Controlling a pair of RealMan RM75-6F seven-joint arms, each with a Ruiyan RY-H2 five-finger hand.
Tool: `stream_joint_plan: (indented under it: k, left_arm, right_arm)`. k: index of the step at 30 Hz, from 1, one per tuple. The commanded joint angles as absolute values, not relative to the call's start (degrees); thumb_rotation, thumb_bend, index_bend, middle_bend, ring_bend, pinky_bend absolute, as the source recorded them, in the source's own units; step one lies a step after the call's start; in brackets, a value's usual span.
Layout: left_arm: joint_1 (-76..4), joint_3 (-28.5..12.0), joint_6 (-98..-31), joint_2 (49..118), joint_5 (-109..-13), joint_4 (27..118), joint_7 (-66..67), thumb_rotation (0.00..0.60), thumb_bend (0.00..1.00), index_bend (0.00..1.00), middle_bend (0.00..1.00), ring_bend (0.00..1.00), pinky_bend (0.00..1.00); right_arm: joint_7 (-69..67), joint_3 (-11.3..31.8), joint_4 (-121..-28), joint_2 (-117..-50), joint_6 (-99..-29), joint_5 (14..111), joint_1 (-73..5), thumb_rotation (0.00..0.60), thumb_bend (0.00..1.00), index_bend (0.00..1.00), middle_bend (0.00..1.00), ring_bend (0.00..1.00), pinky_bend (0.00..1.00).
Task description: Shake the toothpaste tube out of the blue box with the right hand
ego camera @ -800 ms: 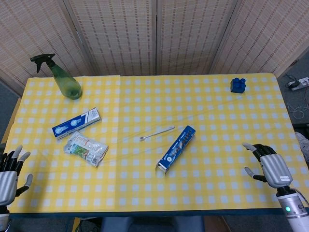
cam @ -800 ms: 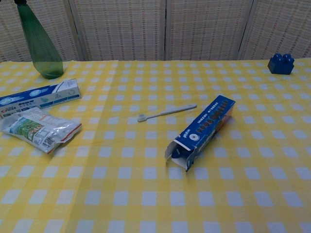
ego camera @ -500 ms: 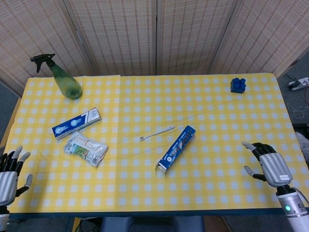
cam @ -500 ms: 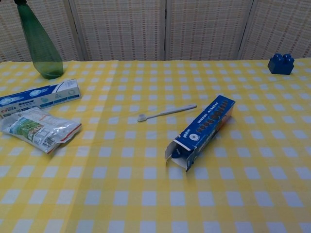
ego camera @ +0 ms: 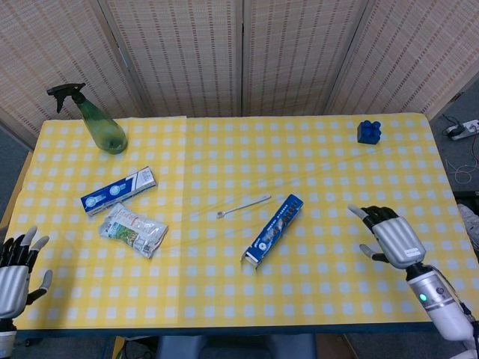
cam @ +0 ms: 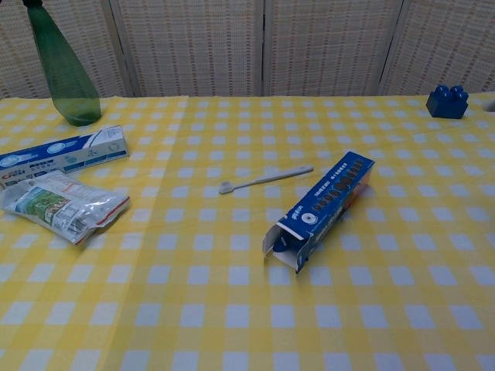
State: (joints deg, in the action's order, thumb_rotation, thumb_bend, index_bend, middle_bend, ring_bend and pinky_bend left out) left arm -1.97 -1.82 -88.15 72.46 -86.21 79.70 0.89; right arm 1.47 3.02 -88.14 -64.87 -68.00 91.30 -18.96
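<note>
The blue box (ego camera: pixel 274 229) lies flat and slanted in the middle of the yellow checked table; its near end (cam: pixel 282 246) is open, with the flap spread. Something blue shows just inside the opening; I cannot tell if it is the toothpaste tube. My right hand (ego camera: pixel 391 235) hovers over the table's right part, fingers apart and holding nothing, well to the right of the box. At the table's near left corner sits my left hand (ego camera: pixel 15 271), also spread and holding nothing. Only a fingertip of my right hand shows in the chest view, at the right edge.
A white spoon (ego camera: pixel 243 206) lies just behind the box. On the left are a second blue and white box (ego camera: pixel 119 191) and a foil packet (ego camera: pixel 133 229). A green spray bottle (ego camera: pixel 99 122) stands at the back left, a blue toy brick (ego camera: pixel 369 132) at the back right.
My right hand has moved left and a little forward over the table, toward the blue box. The left hand and the objects are unchanged.
</note>
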Motion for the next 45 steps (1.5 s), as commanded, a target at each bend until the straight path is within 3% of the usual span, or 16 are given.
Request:
stream_joint_plan:
  k: [1, 14, 27, 35, 45]
  left_arm:
    - [-1.73, -1.79, -88.31, 72.3, -85.99, 79.67, 0.9, 0.6, 0.43, 0.18, 0.0, 0.0, 0.0]
    - [-0.77, -1.49, -89.09, 71.57, -85.77, 80.53, 1.32, 0.6, 0.43, 0.18, 0.0, 0.0, 0.0]
    - [-0.61, -1.59, -89.31, 71.55, -85.87, 80.8, 1.52, 0.6, 0.43, 0.19, 0.0, 0.0, 0.0]
    - [-0.61, -1.54, -88.83, 71.72, -85.63, 80.48, 1.45, 0.6, 0.43, 0.19, 0.0, 0.0, 0.0]
    - [-0.19, -1.49, -88.63, 71.97, -85.05, 79.57, 0.66, 0.6, 0.43, 0.19, 0.0, 0.0, 0.0]
  right_arm:
    - [3.94, 5.09, -88.83, -65.92, -61.27, 89.61, -24.58, 0.6, 0.24, 0.12, 0.23, 0.17, 0.24]
    - [9.46, 7.66, -78.74, -74.85, -47.58, 84.78, -36.36, 0.6, 0.24, 0.12, 0.21, 0.16, 0.24]
    - [11.85, 8.21, -70.27, -82.51, -41.67, 80.49, -42.69, 0.6, 0.24, 0.12, 0.21, 0.16, 0.24]
    - [12.75, 7.98, -65.2, -87.13, -39.15, 78.74, -45.73, 0.6, 0.24, 0.18, 0.21, 0.16, 0.24]
    - [13.32, 7.47, -60.93, -90.29, -38.29, 77.64, -47.76, 0.6, 0.26, 0.33, 0.25, 0.16, 0.24]
